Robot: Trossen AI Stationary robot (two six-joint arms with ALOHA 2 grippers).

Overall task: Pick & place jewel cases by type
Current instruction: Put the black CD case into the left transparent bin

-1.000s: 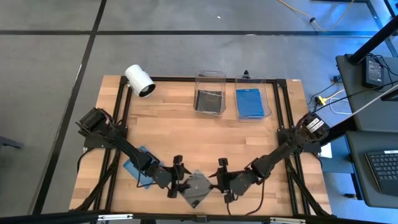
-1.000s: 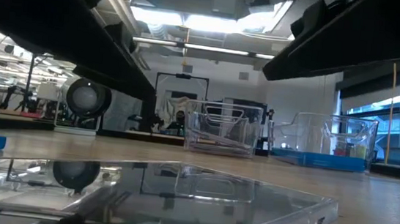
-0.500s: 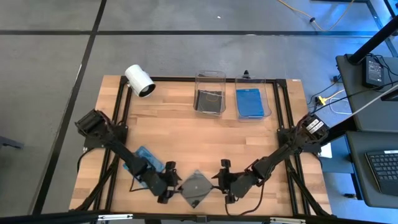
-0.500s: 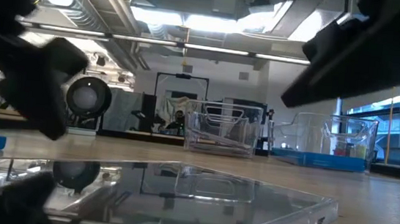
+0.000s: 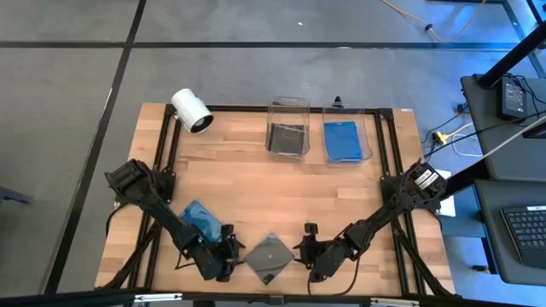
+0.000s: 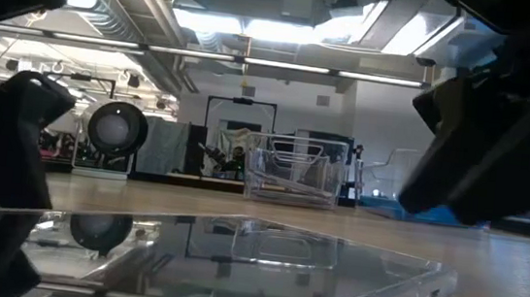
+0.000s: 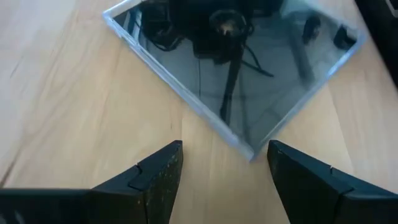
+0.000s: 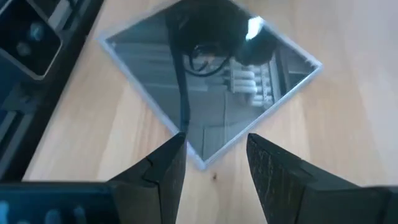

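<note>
Dark case (image 5: 268, 257) flat on table (image 5: 256, 183), corner toward each arm; left fingers (image 7: 155, 177) wide, right fingers (image 8: 165, 171) parted, both empty, probably lining up a corner pinch.

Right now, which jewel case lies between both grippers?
The dark case at the table's front edge, lying flat and turned cornerwise between the left gripper and right gripper. The loose blue case lies beside the left arm.
</note>
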